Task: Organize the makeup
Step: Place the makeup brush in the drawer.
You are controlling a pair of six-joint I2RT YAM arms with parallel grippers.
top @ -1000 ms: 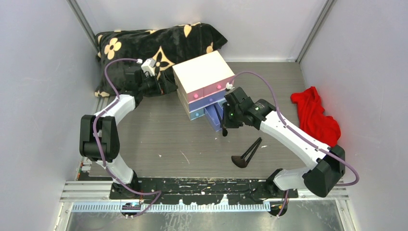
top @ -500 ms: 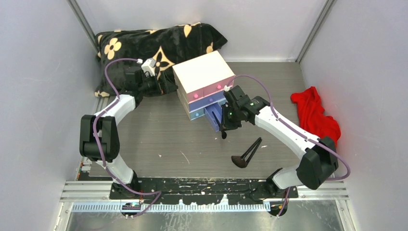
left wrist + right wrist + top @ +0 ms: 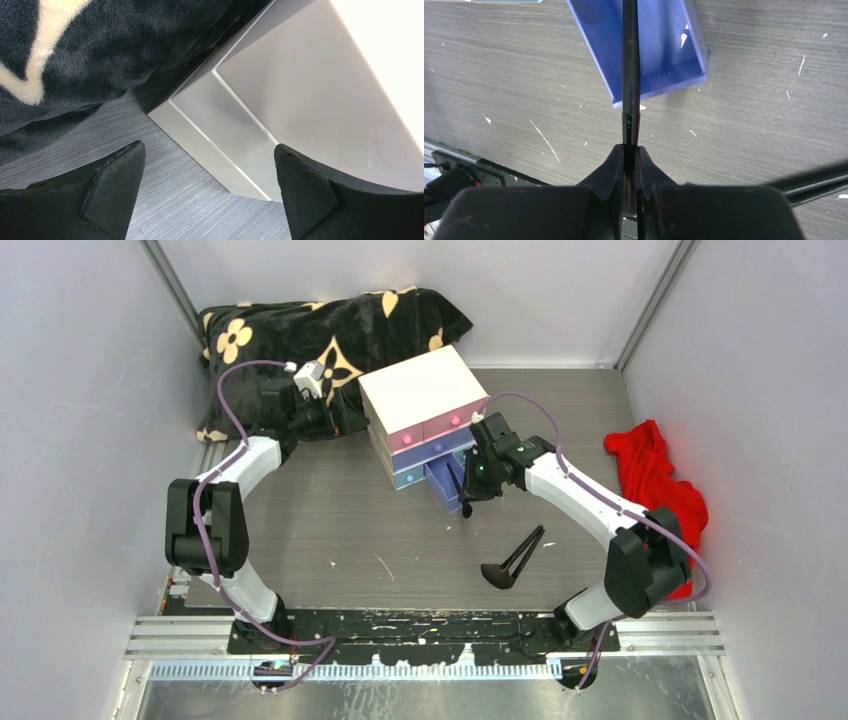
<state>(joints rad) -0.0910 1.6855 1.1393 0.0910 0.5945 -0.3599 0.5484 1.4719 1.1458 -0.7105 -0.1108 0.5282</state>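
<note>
My right gripper (image 3: pixel 466 502) (image 3: pixel 630 150) is shut on a black-handled brush (image 3: pixel 630 75) near its bristle end. The handle reaches over the open blue drawer (image 3: pixel 659 55) (image 3: pixel 446 483) pulled out of the cream box (image 3: pixel 420 400). More black-handled brushes (image 3: pixel 512 558) lie on the table in front of the drawer. My left gripper (image 3: pixel 350 418) (image 3: pixel 210 175) is open and empty, low at the box's left rear corner (image 3: pixel 250 150). The other makeup is out of view.
A black plush cloth with cream flowers (image 3: pixel 320 330) lies at the back left, touching the box. A red cloth (image 3: pixel 655 480) lies at the right. Grey walls close in the table on three sides.
My right gripper has moved a little down and toward the box with the brush, bringing the handle over the open blue drawer. The left arm has not moved.
</note>
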